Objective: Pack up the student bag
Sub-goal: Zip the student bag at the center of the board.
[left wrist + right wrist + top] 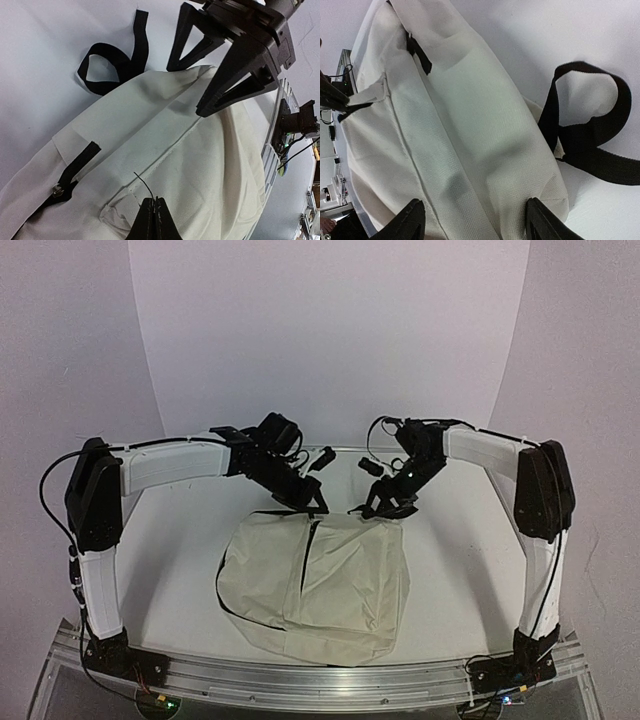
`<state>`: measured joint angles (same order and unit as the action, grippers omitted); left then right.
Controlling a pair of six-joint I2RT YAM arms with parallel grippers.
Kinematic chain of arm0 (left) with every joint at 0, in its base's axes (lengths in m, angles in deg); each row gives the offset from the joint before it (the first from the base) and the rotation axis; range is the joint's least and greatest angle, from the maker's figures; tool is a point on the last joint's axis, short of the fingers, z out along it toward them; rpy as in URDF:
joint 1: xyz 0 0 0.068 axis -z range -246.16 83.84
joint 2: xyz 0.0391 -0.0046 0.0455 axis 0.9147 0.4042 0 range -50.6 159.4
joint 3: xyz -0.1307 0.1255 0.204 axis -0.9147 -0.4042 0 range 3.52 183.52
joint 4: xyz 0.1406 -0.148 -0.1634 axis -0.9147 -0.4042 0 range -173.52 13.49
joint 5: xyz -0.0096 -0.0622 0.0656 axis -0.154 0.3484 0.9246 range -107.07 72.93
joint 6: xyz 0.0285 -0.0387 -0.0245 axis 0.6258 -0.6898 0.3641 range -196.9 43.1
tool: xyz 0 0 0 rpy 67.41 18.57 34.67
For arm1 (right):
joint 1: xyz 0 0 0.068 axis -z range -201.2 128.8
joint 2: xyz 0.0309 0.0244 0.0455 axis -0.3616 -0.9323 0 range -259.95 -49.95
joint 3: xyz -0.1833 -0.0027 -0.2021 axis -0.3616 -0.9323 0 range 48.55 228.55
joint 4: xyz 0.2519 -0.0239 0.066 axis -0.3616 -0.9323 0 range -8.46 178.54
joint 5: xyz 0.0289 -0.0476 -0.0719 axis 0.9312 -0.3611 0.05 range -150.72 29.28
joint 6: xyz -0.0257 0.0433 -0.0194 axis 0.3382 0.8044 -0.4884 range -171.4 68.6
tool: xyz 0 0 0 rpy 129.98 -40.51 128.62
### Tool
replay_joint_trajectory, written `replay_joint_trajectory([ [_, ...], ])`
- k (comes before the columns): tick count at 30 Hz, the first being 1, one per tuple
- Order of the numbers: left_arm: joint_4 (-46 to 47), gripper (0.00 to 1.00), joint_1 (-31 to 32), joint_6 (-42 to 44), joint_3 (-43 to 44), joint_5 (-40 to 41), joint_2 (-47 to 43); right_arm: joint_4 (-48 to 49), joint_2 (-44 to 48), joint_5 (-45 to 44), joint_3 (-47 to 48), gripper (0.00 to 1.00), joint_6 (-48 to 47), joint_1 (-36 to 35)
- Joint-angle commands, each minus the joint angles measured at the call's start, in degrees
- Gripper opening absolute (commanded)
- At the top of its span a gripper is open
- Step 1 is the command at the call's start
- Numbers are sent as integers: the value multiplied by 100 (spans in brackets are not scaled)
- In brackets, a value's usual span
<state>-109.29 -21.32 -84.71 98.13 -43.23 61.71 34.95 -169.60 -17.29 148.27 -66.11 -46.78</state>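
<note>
The bag (320, 585) lies in the middle of the table (460, 560), its far end held up. Its black strap loop (549, 107) spills onto the table at the far end. The left gripper (155, 220) is clamped on a pinch of the bag's fabric. The right gripper (186, 90) hangs above the bag's far end with its jaws spread, holding nothing.

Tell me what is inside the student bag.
Nothing of its inside shows: the student bag lies on the table, its cream fabric covering any contents. Whether it holds anything cannot be told.
</note>
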Motion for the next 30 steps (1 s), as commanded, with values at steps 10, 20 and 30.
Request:
replay_joint_trajectory([
  [10, 487, 0, 295, 370, -521, -40, -710, -73, -1315, 983, 2021, 82, 386, -521],
  [20, 295, 0, 313, 474, -624, 181, -585, -109, -1781, 1192, 2056, 76, 277, -847],
  [30, -471, 0, 314, 181, 110, 548, -165, -128, -1755, 1231, 2142, 43, 285, -853],
])
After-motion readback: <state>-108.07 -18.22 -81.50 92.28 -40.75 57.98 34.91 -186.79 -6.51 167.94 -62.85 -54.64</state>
